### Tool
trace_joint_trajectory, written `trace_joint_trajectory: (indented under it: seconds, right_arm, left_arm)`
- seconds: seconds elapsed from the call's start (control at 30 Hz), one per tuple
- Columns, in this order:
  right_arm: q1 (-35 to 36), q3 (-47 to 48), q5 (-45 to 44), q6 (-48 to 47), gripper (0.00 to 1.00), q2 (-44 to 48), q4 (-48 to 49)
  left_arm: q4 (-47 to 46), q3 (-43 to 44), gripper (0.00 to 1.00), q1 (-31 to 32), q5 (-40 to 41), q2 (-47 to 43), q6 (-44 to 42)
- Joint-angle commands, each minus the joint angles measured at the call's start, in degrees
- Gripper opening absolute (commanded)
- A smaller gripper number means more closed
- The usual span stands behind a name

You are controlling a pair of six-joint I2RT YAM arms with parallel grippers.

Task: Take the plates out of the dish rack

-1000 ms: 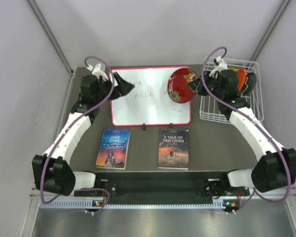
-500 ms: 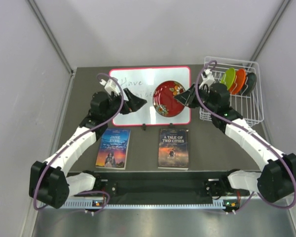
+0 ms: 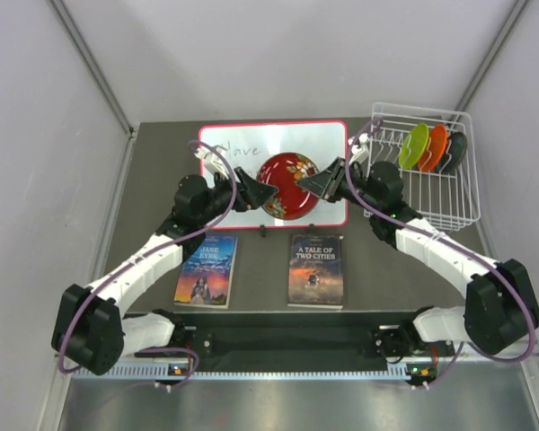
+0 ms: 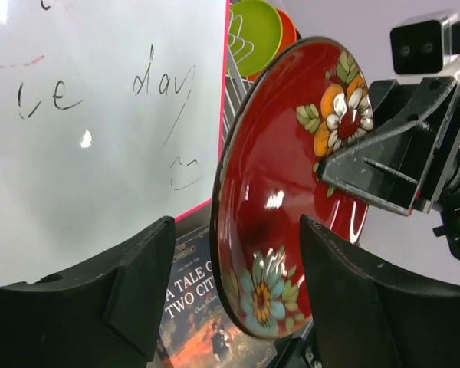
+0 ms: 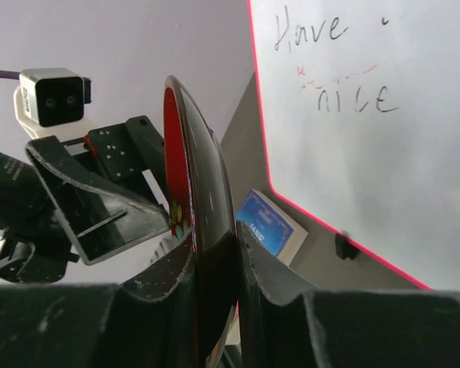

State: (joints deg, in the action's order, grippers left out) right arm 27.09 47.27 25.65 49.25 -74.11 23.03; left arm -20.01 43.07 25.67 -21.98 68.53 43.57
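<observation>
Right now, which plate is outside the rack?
The red floral plate, gripped by the right end effector; the other three plates stand in the dish rack.

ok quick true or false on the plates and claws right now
The right claw grips the red plate by its rim. True.
The red plate lies flat on the whiteboard. False: it is held up in the air.
The green plate, orange plate and dark plate stand in the dish rack. True.
The left claw is shut on the red plate. False: it is open, a finger on each side.
</observation>
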Motion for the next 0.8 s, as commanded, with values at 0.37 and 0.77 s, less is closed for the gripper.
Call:
trace_joint_trajectory:
  seconds: [0.37, 0.77]
  right_arm:
    - [1.4, -3.1, 10.6, 17.6, 0.05, -7.6, 36.2]
    - [-1.0, 8.2, -11.0, -13.8, 0.62, 6.9, -13.5]
  left_arm:
    - [-1.3, -0.3, 0.0, 0.3, 4.2, -0.9, -3.8]
    - [13.1, 8.6, 0.0, -3.8, 20.8, -6.0, -17.6]
